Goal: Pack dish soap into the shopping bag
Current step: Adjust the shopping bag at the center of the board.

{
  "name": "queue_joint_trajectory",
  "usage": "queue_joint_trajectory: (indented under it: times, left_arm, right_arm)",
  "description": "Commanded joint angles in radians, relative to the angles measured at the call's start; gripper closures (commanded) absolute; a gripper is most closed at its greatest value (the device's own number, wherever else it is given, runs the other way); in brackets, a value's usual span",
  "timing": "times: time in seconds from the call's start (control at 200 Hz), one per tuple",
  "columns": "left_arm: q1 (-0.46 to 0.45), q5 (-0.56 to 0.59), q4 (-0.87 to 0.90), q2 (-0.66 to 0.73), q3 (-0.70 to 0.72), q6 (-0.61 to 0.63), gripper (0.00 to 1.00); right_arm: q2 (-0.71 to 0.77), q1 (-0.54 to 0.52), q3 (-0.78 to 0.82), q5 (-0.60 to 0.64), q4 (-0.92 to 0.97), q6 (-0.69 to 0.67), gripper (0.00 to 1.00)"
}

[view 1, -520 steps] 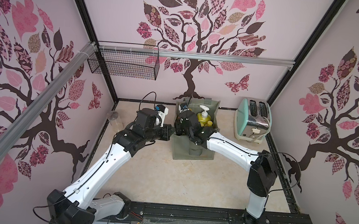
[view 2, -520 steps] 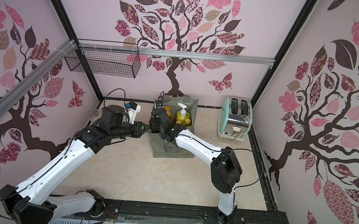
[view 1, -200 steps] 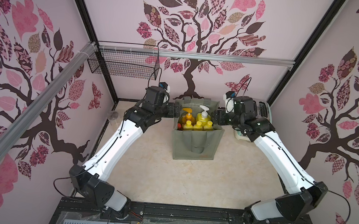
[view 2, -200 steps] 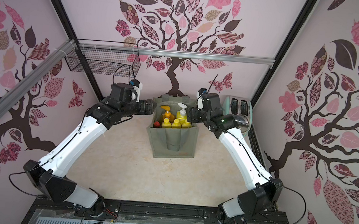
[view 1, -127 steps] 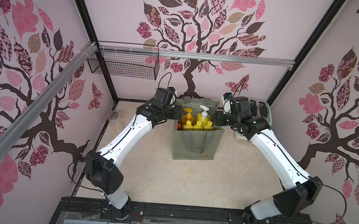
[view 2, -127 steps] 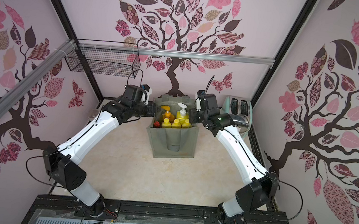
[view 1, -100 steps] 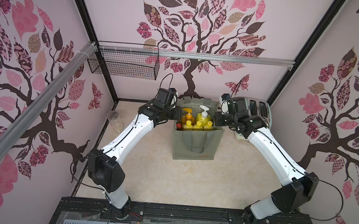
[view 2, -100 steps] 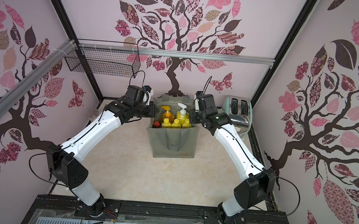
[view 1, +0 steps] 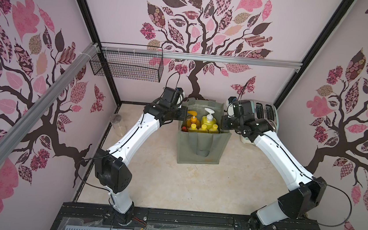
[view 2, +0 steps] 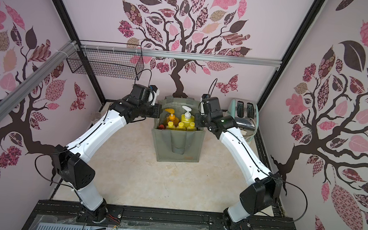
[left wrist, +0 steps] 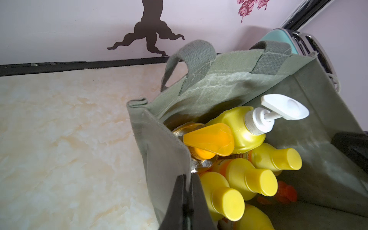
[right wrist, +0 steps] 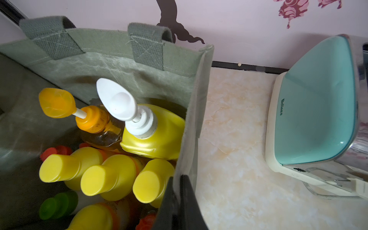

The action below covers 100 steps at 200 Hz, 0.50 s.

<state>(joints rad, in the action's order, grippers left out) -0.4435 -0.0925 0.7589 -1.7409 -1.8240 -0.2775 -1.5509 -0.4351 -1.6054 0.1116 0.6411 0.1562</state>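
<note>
The grey-green shopping bag [view 1: 200, 149] [view 2: 177, 147] stands upright near the back wall. Dish soap bottles fill it: an orange pump bottle [view 1: 193, 118], a yellow pump bottle [view 1: 207, 120] and small yellow-capped bottles [view 1: 203, 128]. In the right wrist view a green cap [right wrist: 55, 205] and a red cap [right wrist: 51, 151] show lower down. My left gripper [view 1: 181, 117] [left wrist: 188, 179] is shut on the rim of the bag's left wall [left wrist: 163, 151]. On the opposite side, my right gripper [view 1: 223, 124] [right wrist: 177, 179] is shut on the right wall's rim [right wrist: 191, 119].
A mint and chrome toaster [view 1: 264, 109] [right wrist: 314, 111] stands just right of the bag, behind my right wrist. A black wire basket [view 1: 128, 66] hangs on the back rail at the left. A clear glass jar [view 1: 117, 124] sits by the left wall.
Both grippers came in to the bag's side walls and closed on the rims. The bag and bottles have not shifted.
</note>
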Motion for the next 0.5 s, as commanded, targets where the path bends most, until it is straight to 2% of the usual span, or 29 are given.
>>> queue_joint_trajectory:
  times: [0.0,0.205,0.495]
  left_arm:
    - [0.006,0.002,-0.093,0.002,-0.097,0.035,1.00]
    - [0.008,-0.008,-0.101,0.018,-0.158,0.052,1.00]
    - [0.012,-0.089,-0.111,0.042,-0.180,0.051,1.00]
  right_arm:
    - [0.058,0.008,-0.066,0.003,-0.031,0.010,1.00]
    - [0.105,0.009,-0.069,-0.058,-0.065,0.055,1.00]
    - [0.130,0.010,-0.094,-0.058,-0.025,0.071,1.00]
